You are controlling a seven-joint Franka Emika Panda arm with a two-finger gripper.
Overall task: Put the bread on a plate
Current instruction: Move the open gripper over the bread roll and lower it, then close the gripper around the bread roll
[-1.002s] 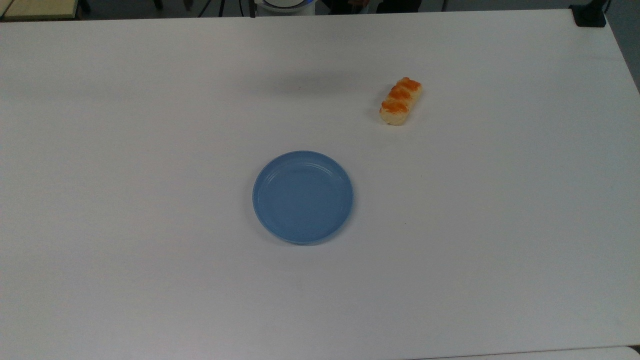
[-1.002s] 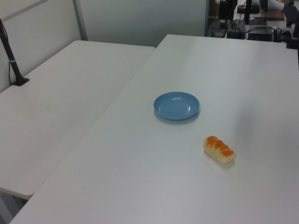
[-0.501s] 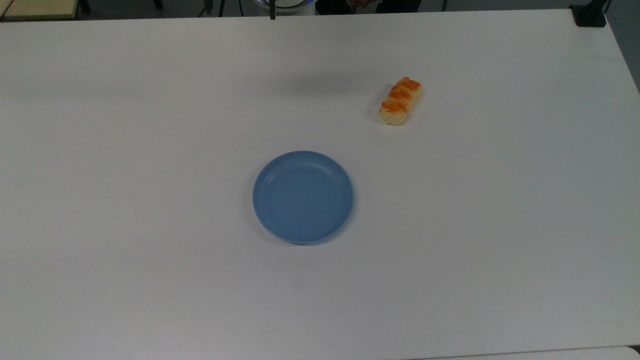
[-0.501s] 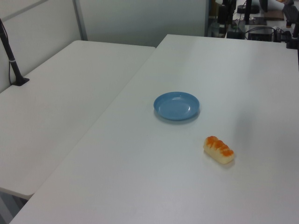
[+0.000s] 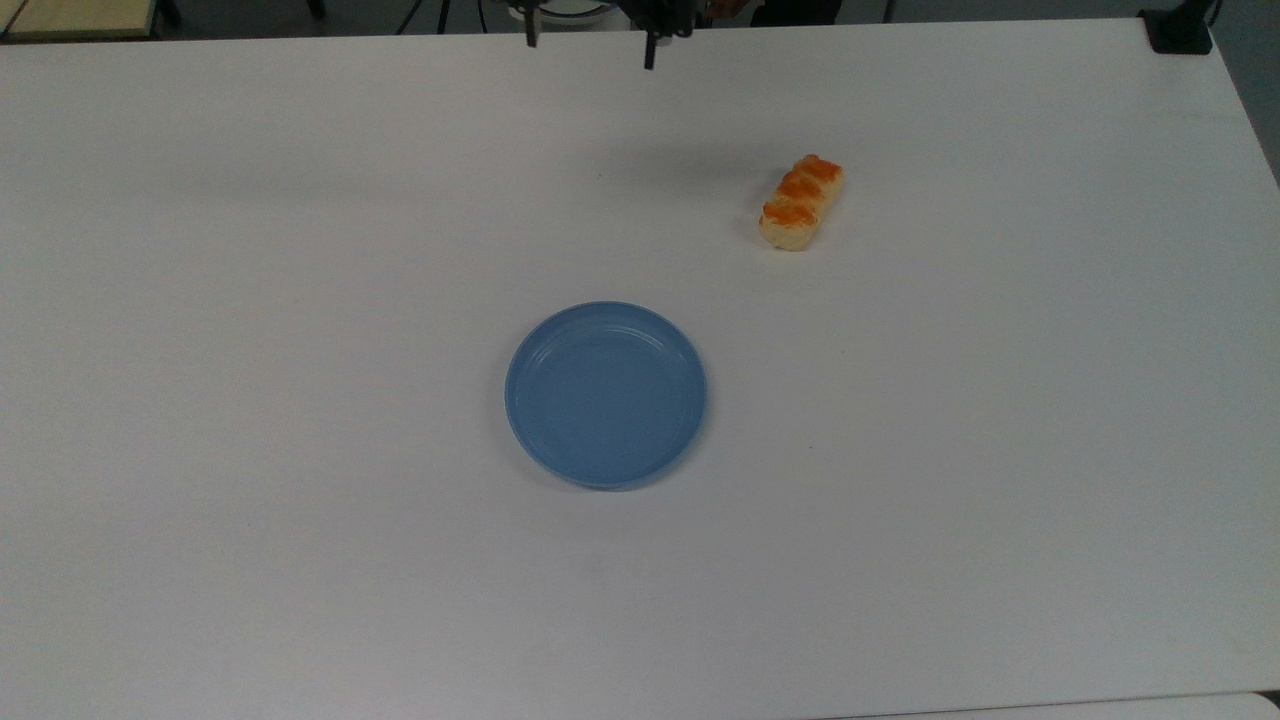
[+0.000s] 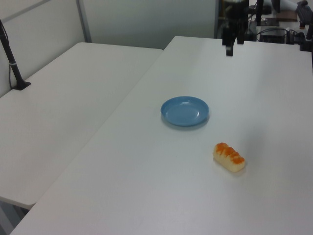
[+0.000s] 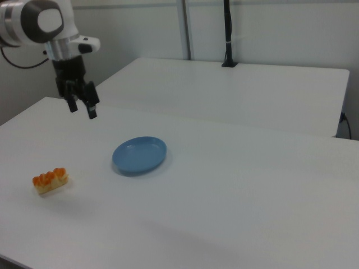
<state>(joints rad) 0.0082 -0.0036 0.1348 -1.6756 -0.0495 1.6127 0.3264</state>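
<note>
Since a second ago the end effector (image 7: 82, 108) has come into the top view at its upper edge, where before there was bare bench and a faint shadow; the bread and the plate lie just where they lay.

Reading the right view from left to right: the white arm (image 7: 39, 19) stands at the far left, its end effector (image 5: 590, 42) hanging above the bench (image 7: 235, 190) with its two dark fingers spread apart and nothing between them. Below it, near the right view's left edge, the bread (image 7: 50, 180) lies flat on the bench, its orange-glazed bumps upward. Further right sits the blue plate (image 7: 139, 154), bare, well apart from the bread. A second bench (image 7: 235, 95) stands behind, with a dark post (image 7: 227, 33) rising from it.

In the top view the plate (image 5: 606, 394) is near the middle, the bread (image 5: 800, 202) up and to its right. In the left view the end effector (image 6: 229, 44) hangs over the bench's far end, beyond the plate (image 6: 185, 111) and the bread (image 6: 229, 157).
</note>
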